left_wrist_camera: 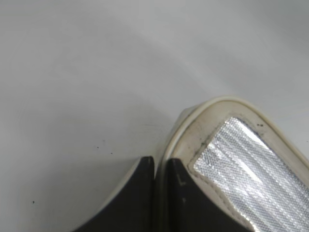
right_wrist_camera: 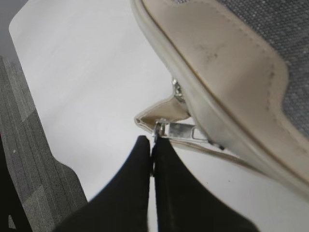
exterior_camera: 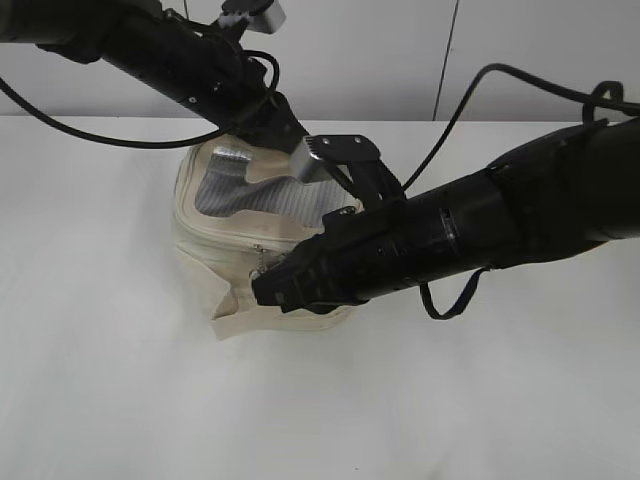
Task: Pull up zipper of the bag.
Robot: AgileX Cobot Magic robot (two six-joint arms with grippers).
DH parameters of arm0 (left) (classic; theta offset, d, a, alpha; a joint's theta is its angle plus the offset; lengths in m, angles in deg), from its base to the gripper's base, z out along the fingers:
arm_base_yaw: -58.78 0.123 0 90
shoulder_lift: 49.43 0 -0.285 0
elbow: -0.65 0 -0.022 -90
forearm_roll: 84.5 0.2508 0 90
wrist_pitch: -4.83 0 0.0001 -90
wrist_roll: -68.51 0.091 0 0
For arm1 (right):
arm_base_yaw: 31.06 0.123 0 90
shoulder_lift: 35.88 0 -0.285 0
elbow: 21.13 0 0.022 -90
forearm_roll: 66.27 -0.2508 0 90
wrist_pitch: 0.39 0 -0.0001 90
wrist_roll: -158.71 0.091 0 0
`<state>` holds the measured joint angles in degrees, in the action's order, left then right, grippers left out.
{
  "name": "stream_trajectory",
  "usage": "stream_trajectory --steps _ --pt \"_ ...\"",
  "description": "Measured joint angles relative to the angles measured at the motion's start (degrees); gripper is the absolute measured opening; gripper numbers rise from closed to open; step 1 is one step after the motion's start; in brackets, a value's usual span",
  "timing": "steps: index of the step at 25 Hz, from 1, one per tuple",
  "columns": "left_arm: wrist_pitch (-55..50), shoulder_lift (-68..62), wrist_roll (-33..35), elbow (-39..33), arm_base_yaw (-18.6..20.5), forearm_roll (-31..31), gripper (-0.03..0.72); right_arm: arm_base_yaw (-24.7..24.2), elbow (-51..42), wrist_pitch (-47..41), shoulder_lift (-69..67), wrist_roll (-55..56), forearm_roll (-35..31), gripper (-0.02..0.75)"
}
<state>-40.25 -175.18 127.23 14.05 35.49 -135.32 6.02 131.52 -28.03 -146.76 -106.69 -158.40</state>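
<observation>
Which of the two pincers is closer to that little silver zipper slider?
The right. The right pincer has its tips closed right at the small silver metal zipper slider at the bag's front. The left pincer clamps the cream bag's rim, away from that slider.

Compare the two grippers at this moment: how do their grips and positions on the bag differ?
The left gripper pinches the bag's lid rim at the far side; the right gripper is closed at the zipper's silver metal pull at the near front. The left clamps fabric, the right small metal hardware. Both have their fingers closed together.
</observation>
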Motion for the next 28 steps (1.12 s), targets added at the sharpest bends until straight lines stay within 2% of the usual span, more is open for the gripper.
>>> stream_trajectory --steps 7,10,12,15,17,22,25,28 --pt "0.7 0.0 -0.1 -0.1 -0.1 0.1 0.039 1.9 3.5 0.9 -2.8 0.6 0.5 0.009" --pt "0.8 0.0 -0.1 -0.1 -0.1 0.3 0.042 1.4 3.5 1.5 -2.7 7.6 4.3 0.026" --pt "1.6 0.1 -0.7 0.0 -0.1 0.3 0.098 0.0 3.5 -0.1 -2.1 15.3 12.7 0.107" --pt "2.2 1.3 -4.5 0.2 0.4 0.8 0.240 -3.2 3.2 -4.7 0.2 28.4 27.2 0.320" --pt "2.4 3.2 -8.7 0.2 0.9 3.1 0.261 -5.5 3.2 -7.0 3.0 38.1 35.8 0.414" --pt "2.7 11.2 -17.7 -2.3 3.2 9.2 0.224 -8.5 3.2 -11.7 12.8 58.4 57.3 0.459" --pt "3.8 21.0 -20.2 -10.4 4.6 10.2 0.221 -8.6 2.5 -14.5 20.6 66.0 65.4 0.462" --pt "6.4 34.3 -24.6 -21.5 4.8 14.2 0.221 -8.6 -1.5 -15.2 30.2 70.0 70.3 0.462"
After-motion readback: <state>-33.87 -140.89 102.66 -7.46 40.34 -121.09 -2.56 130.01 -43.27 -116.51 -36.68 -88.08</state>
